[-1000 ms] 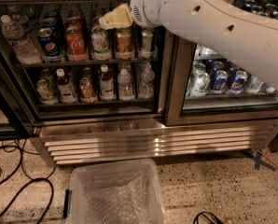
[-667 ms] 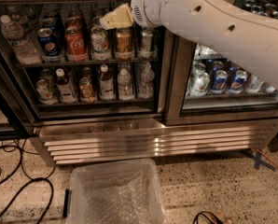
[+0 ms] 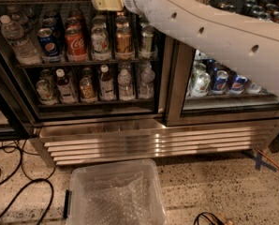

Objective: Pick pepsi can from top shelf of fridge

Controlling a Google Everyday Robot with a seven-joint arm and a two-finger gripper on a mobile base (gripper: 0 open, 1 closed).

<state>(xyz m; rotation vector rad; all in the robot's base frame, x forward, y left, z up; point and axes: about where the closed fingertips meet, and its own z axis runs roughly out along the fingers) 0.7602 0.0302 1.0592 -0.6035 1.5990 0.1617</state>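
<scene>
A blue Pepsi can stands on a dark wire shelf in the open left compartment of the fridge, left of a red Coca-Cola can. More Pepsi cans stand behind the right door. Only the bottoms of the drinks on the shelf above show at the top edge. My white arm crosses the upper right, and its beige-capped joint is in front of the upper left compartment. My gripper is out of view, past the top edge.
Cans and bottles fill the left compartment's shelves. The louvred steel base runs below the doors. A clear plastic bin sits on the floor in front. Black cables lie at the left, and an orange one lies at the right.
My arm's beige-capped joint has risen and moved a little left, toward the top edge. The fridge, the cans and the bin have not moved.
</scene>
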